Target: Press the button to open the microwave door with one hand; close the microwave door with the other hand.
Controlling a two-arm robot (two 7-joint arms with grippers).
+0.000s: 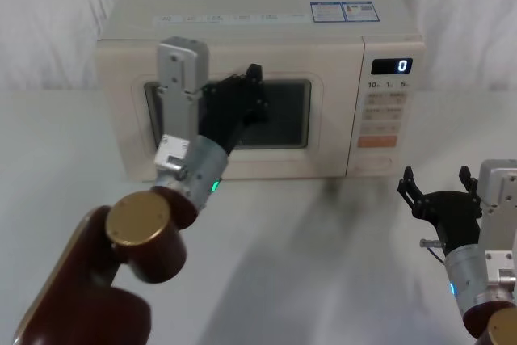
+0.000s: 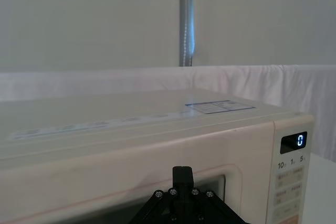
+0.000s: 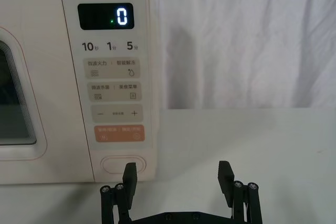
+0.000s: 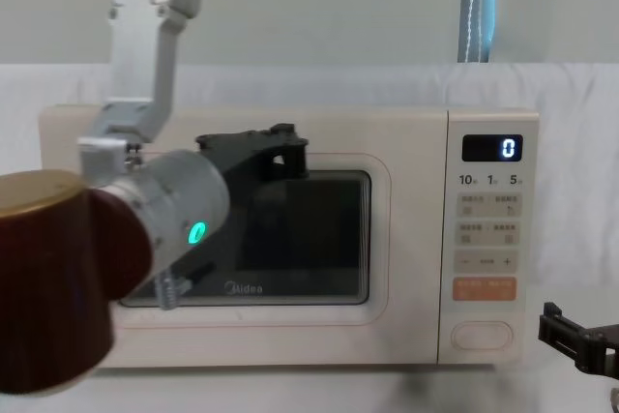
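Closest in, the right gripper (image 1: pixel 436 186) sits low at about 4 o'clock in the head view, hovering over the pale matte surface (image 1: pixel 323 264). Its black fingers (image 3: pixel 129 174) are spread wide with nothing between them. From its wrist view it's lined up nearly straight on with the button (image 3: pixel 124 164), a smooth cream pill shape at the bottom of the control panel, just under the orange rectangular key (image 3: pixel 119 133). It's parked short of the panel, not touching, so I'd guess this is the hand meant for pressing.

A bit further out, the left gripper (image 1: pixel 242 94) is up against the microwave door (image 1: pixel 323 151), around the upper part of the dark glass window (image 4: pixel 319 239). I honestly can't tell how far its fingers are open; they just read as a black clump against the glass. My read is it's pushing flat on the door, which sits flush with the glossy cream body, so the door looks shut.

Behind all that: the display (image 4: pixel 492 149) glows "0", and wrinkly white cloth (image 1: pixel 460 14) hangs as backdrop.
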